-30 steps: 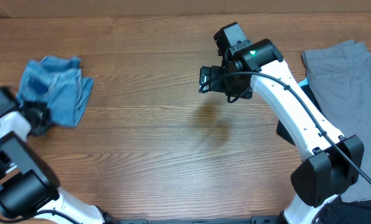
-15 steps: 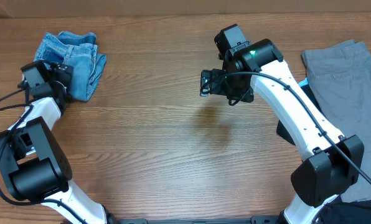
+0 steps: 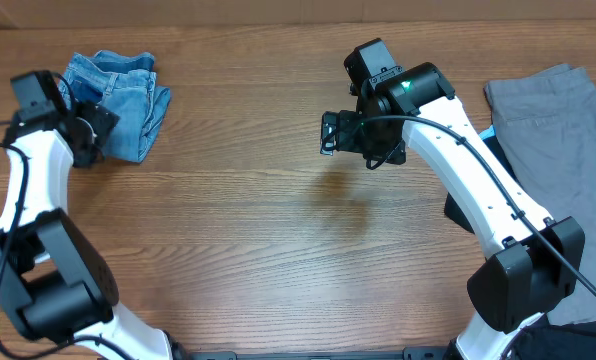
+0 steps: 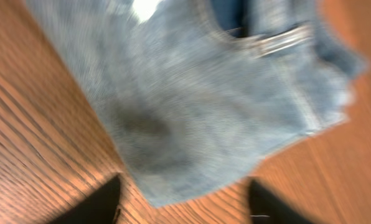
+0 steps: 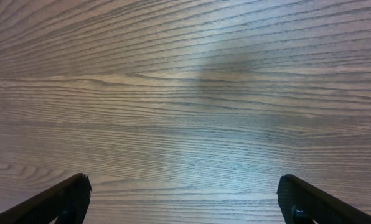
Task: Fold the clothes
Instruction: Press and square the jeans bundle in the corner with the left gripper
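The light blue denim jeans [image 3: 125, 100] lie folded in a small bundle at the table's far left. In the left wrist view the jeans [image 4: 198, 106] fill the upper frame, blurred, with a seam and a waistband edge showing. My left gripper [image 3: 102, 129] sits at the bundle's left lower edge; its dark fingertips [image 4: 97, 204] stand apart on either side of the denim's nearest corner, gripping nothing. My right gripper [image 3: 328, 133] hovers open over bare wood in the middle; its fingers [image 5: 61, 198] are spread wide with only table between them.
A grey garment [image 3: 563, 140] lies spread at the right edge, partly under the right arm. Dark cloth [image 3: 456, 212] shows beside that arm's lower link. Bare wooden table [image 3: 278, 240] lies between the two arms.
The jeans bundle went from the left edge up and right, and was let go. The left gripper then rose by its lower left edge. The right arm has not moved.
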`<action>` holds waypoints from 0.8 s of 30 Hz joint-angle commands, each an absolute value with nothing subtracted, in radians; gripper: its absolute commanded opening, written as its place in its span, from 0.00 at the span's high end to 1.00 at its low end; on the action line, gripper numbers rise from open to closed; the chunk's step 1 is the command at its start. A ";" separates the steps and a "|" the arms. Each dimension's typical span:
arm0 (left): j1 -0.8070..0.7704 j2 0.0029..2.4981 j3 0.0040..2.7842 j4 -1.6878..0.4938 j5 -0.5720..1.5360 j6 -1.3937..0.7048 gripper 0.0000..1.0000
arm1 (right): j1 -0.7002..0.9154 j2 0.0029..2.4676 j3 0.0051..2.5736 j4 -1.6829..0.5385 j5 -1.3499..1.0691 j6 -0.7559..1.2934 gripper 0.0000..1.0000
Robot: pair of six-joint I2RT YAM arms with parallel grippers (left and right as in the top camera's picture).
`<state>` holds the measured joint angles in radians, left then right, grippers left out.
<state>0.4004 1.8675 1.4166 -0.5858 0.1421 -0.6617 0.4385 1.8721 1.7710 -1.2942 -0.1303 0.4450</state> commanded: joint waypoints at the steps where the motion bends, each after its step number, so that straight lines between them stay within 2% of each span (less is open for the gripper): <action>1: 0.389 1.793 1.469 -0.628 0.149 -0.565 0.94 | 0.437 1.855 1.786 -1.292 -0.136 0.448 0.00; 12: 0.345 1.907 1.435 -0.876 0.069 -0.452 0.96 | 0.437 1.855 1.786 -1.289 -0.136 0.448 0.00; 24: 0.345 2.034 1.435 -0.802 -0.017 -0.487 0.96 | 0.437 1.855 1.786 -1.324 -0.136 0.448 0.00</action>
